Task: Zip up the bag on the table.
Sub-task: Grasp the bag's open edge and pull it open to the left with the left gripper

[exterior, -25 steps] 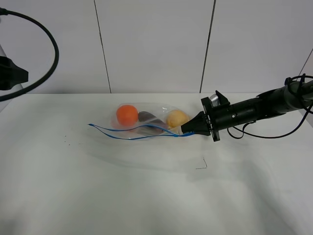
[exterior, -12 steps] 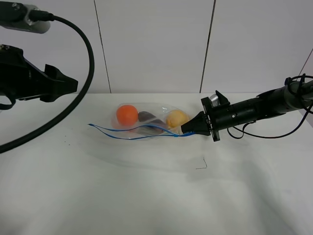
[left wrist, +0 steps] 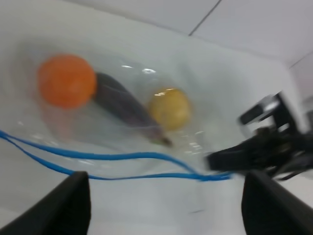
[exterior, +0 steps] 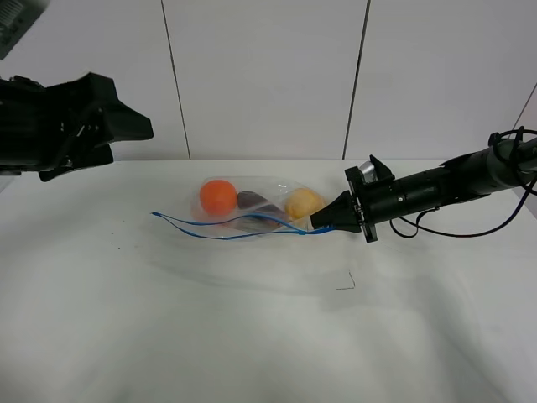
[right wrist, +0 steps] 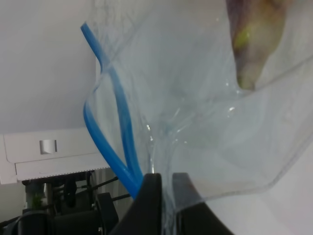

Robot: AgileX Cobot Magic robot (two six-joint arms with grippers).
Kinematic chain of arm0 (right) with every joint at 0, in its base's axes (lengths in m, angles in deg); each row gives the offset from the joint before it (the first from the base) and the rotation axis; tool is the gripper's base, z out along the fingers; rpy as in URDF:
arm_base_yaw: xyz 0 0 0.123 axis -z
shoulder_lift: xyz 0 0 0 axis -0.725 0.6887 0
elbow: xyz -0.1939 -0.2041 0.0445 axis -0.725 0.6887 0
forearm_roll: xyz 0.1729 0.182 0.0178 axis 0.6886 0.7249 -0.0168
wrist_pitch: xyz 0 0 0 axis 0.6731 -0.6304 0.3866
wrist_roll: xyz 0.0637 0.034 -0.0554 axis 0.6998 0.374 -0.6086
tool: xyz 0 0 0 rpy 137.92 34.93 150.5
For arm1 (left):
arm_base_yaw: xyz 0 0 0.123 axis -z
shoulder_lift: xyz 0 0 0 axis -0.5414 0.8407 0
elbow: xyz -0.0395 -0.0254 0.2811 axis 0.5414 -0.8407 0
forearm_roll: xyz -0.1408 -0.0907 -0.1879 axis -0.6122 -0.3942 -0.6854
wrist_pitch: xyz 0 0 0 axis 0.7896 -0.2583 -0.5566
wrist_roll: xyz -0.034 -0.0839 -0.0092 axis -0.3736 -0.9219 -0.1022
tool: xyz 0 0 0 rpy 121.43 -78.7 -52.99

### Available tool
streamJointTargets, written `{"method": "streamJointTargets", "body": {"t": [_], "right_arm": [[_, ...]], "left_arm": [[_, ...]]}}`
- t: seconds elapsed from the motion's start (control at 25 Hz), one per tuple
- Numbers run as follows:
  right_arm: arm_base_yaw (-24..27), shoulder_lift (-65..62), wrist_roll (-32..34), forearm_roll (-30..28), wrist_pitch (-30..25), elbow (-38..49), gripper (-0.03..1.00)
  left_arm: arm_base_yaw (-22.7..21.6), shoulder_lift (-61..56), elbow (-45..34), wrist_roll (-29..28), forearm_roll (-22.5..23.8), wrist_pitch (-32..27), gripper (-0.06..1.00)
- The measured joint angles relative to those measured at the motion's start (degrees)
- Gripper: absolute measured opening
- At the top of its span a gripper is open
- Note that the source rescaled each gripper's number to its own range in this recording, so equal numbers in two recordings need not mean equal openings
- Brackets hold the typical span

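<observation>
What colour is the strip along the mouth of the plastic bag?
Blue. The strip shows best in the right wrist view.

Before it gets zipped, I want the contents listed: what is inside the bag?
An orange, a dark purple eggplant and a yellow pear show through the clear bag. Whatever might lie beneath them is covered and cannot be seen.

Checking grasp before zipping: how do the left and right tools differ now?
The left tool is open, jaws wide; the right tool is shut on the bag's right end. The left tool hangs high over the table, touching nothing; the right tool sits low at the bag's mouth. Both are black and point at the bag.
</observation>
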Motion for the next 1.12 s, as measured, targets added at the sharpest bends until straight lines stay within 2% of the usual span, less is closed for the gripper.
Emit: {"method": "streamJointTargets", "body": {"t": [0.28,0.52,0.64,0.96,1.12], "right_arm": [[0.0,0.0,0.0,0.0,0.0,0.0,0.00],[0.0,0.0,-0.1,0.0,0.0,0.0,0.00],[0.0,0.0,-0.1,0.0,0.0,0.0,0.00],[0.0,0.0,-0.1,0.0,0.0,0.0,0.00],[0.0,0.0,-0.1,0.0,0.0,0.0,0.00]], "left_arm": [[0.0,0.0,0.0,-5.7,-1.8,1.8,0.93],[0.0,0.0,0.0,-15.8,-3.3,2.5,0.93],[0.0,0.0,0.0,-23.7,-4.4,3.4,0.93],[0.0,0.0,0.0,-48.7,-13.4,7.3,0.93],[0.0,0.0,0.0,-54.6,-15.1,8.3,0.93]]}}
